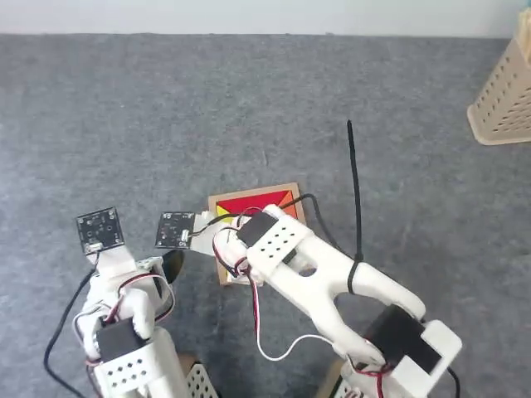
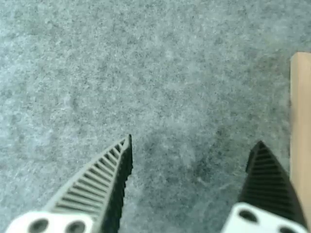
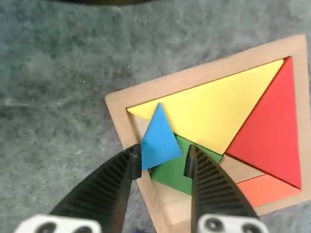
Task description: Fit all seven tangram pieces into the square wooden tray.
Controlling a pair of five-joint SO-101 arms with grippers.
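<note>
Tangram tray [image 3: 204,76], square, pale wood, sits mid-table on grey carpet-type cover [image 1: 166,108]. In high view approx. half of it is masked by right arm [image 1: 307,265]; far rim and red/yellow fill are visible past it. Contents per right wrist view: lg. yellow triangle [image 3: 214,114] along one side, with lg. red triangle [image 3: 272,136] adj., edges touching. Green piece [image 3: 177,170] lies next to yellow, partly covered. Orange piece [image 3: 265,189] lies against red at a corner. Bare wood floor [image 3: 238,167] shows btw. green and orange. Blue triangle [image 3: 158,141], sm., lies across tray corner area, overlapping yellow's tip, green piece and inner rim, so it is not seated in any gap. Right gripper [image 3: 163,153] is narrowed on blue triangle, one finger at each side of it; the fingers also mask tray's near corner. Left gripper [image 2: 193,143] is spread wide, nothing btw. fingers, over bare carpet. Strip of pale wood [image 2: 300,121] runs just beside its dark finger; identity not confirmed. Left arm [image 1: 124,332] stands beside tray, apart from it. Surroundings: camera board [image 1: 99,230] above left arm; second camera board [image 1: 176,230] just beside tray. Black cable [image 1: 355,191] stands up by right arm, near tray. Perforated beige container [image 1: 506,91] is at far table edge, well apart.
</note>
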